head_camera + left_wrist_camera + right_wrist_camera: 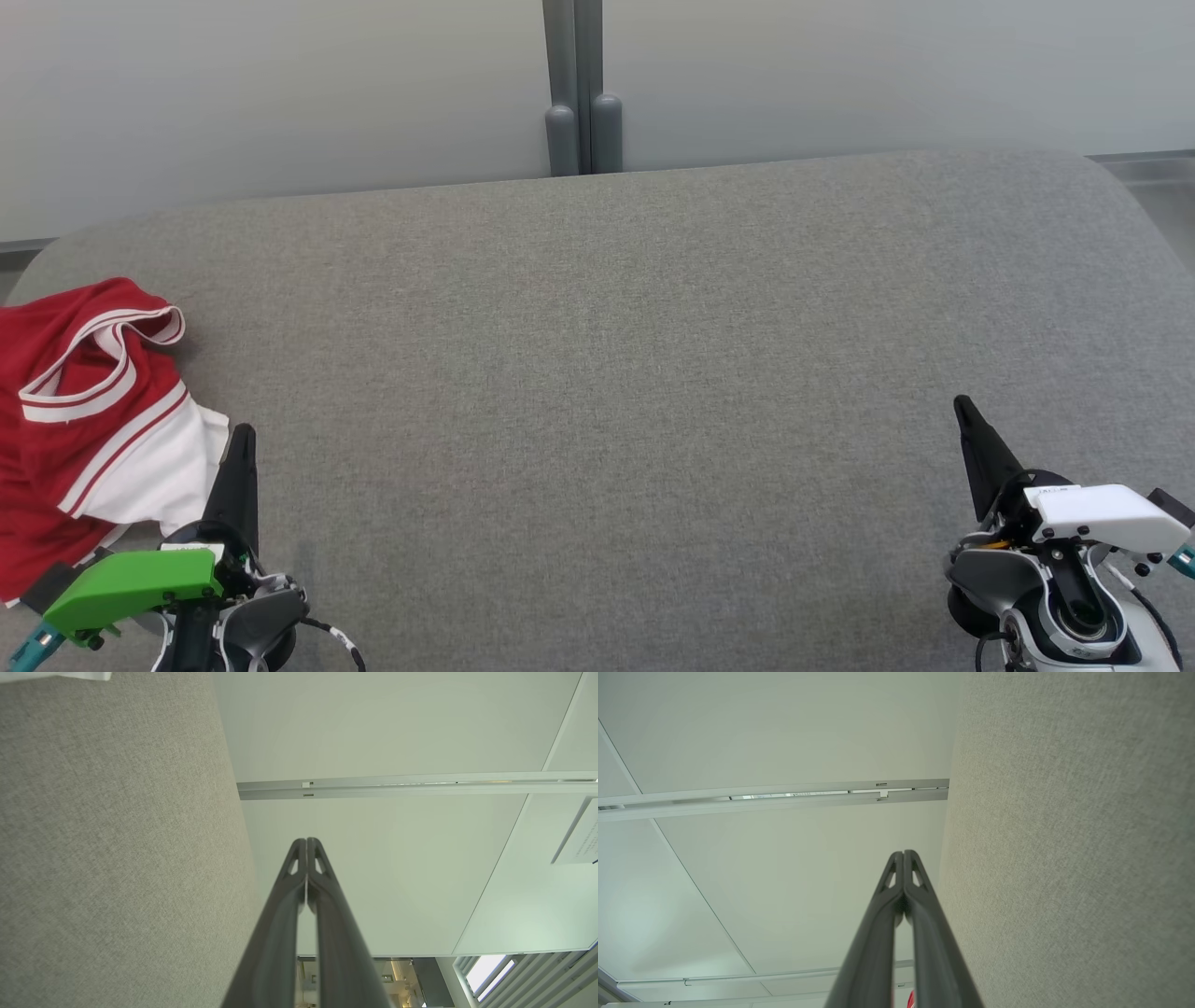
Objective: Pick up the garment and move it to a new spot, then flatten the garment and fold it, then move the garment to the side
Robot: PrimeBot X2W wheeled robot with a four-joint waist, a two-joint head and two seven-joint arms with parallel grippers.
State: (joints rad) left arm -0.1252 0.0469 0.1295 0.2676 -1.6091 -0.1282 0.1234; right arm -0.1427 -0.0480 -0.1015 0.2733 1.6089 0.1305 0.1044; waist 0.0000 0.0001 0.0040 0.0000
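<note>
The garment (89, 420), a red sports top with white panels and white-striped trim, lies crumpled at the left edge of the grey fabric surface (597, 373). My left gripper (243, 434) stands just to its right at the lower left, shut and empty, tip pointing up the head view. In the left wrist view its fingertips (306, 842) meet, and a white scrap of the garment (70, 675) shows at the top left corner. My right gripper (962, 406) is at the lower right, far from the garment, shut and empty. Its tips (903, 854) touch in the right wrist view.
Pale wall panels (280, 93) rise behind the surface's rounded far edge, joined by a grey post (583, 93). The broad middle of the grey surface lies between my two grippers. Floor strips show at the far left and right corners.
</note>
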